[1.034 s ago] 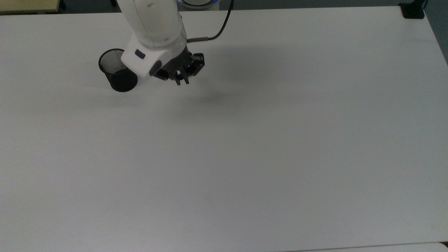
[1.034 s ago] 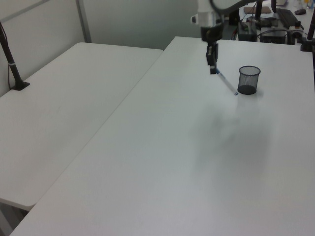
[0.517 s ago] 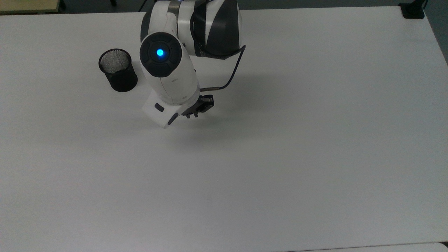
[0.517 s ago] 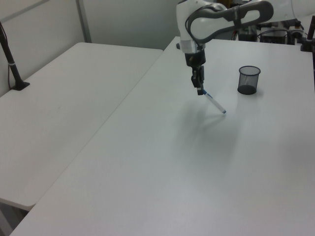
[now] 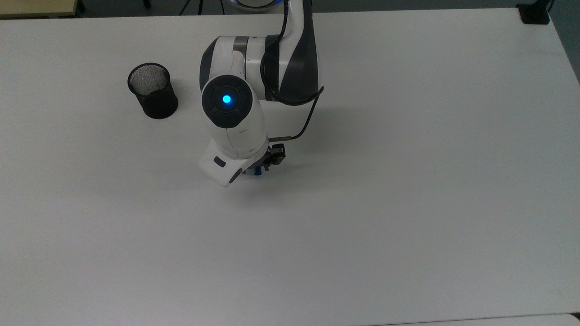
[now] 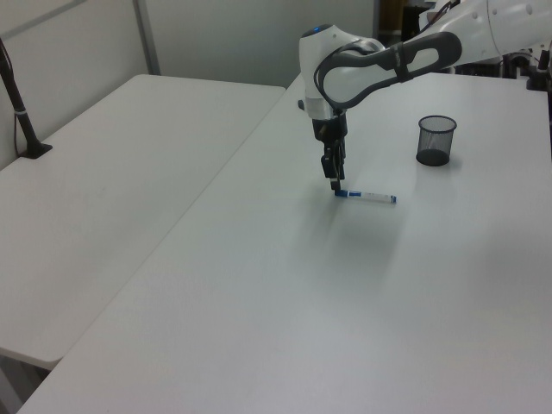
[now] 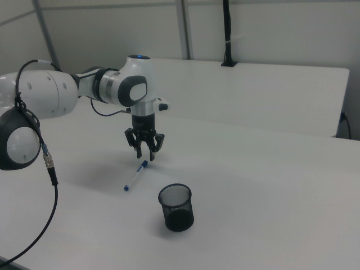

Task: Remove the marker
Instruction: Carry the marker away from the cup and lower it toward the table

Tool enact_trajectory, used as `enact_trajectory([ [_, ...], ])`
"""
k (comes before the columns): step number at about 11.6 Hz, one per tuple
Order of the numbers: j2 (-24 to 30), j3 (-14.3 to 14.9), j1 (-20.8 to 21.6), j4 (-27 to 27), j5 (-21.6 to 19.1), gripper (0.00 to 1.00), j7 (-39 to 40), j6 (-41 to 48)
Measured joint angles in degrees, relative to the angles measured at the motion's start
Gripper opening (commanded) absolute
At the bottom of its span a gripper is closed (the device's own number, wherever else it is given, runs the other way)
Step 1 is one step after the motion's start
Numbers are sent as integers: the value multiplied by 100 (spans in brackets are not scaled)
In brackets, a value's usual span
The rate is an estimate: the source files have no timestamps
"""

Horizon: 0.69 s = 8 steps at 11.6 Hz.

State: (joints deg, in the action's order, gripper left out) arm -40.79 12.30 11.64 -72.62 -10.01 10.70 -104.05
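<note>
- the marker [image 6: 366, 197] is lying flat on the white bench [image 6: 285, 285], outside the black mesh cup [image 6: 435, 141] and well apart from it; judging by that, the removal itself is looking done.
- in the left view the marker is sitting at about 7 o'clock from the cup, its blue cap end pointing toward 9 o'clock, where the gripper [image 6: 335, 182] is hanging just above it.
- in the right view the marker [image 7: 135, 175] is lying at about 10 o'clock from the cup [image 7: 176, 207], running diagonally, with its upper end just under the gripper [image 7: 145, 153].
- the jaws are standing apart in the right view, gripping nothing; the fingers are pointing straight down over the marker's end, which fits a release made low so the pen would not roll or bounce.
- in the top view the gripper [image 5: 259, 170] is showing a touch of blue below the wrist, at about 4 o'clock from the cup [image 5: 153, 91].
- the cup is standing upright and looking empty, so nothing is left to lift out; what is remaining seems to be drawing the arm up and clear without nudging the marker.
</note>
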Motion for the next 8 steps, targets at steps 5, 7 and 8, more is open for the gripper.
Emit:
enact_trajectory([
  [5,216,17,-5,130,83,100,-43,-42],
  [7,704,25,-17,18,251,100,-198,-40],
  [8,1050,29,-24,-188,283,100,-236,-37],
])
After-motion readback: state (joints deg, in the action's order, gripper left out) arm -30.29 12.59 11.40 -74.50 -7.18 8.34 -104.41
